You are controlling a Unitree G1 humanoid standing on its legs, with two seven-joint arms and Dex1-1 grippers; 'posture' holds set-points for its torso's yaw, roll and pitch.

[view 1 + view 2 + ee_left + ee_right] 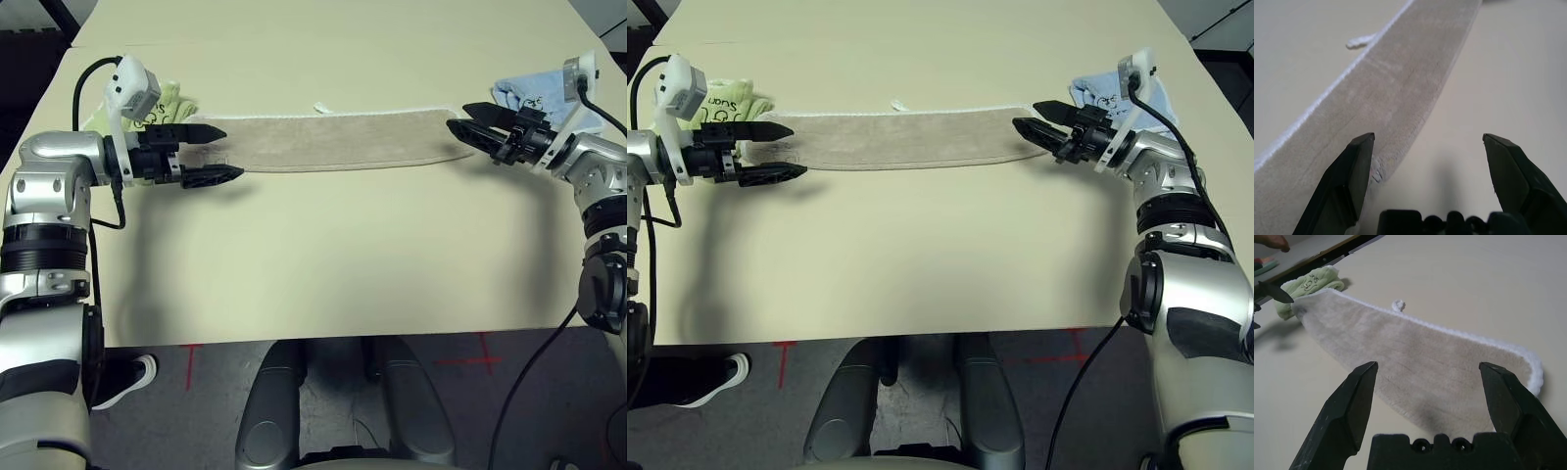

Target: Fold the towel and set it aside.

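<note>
Towel: the beige towel [328, 140] lies flat on my table [323, 255] as a long strip folded lengthwise, white trim along its far edge, stretched between my two grippers.
My left gripper [217, 154]: jaws wide apart, empty, at the strip's left end.
My right gripper [458, 118]: jaws wide apart, empty, at the right end.
Green towel [725, 98]: bunched behind my left gripper.
Blue towel [1107, 93]: behind my right gripper.

Beige terry towel [333, 140] with white edge trim, folded into a long narrow strip, lying flat across the far part of the table, small white loop at its far edge.
</note>
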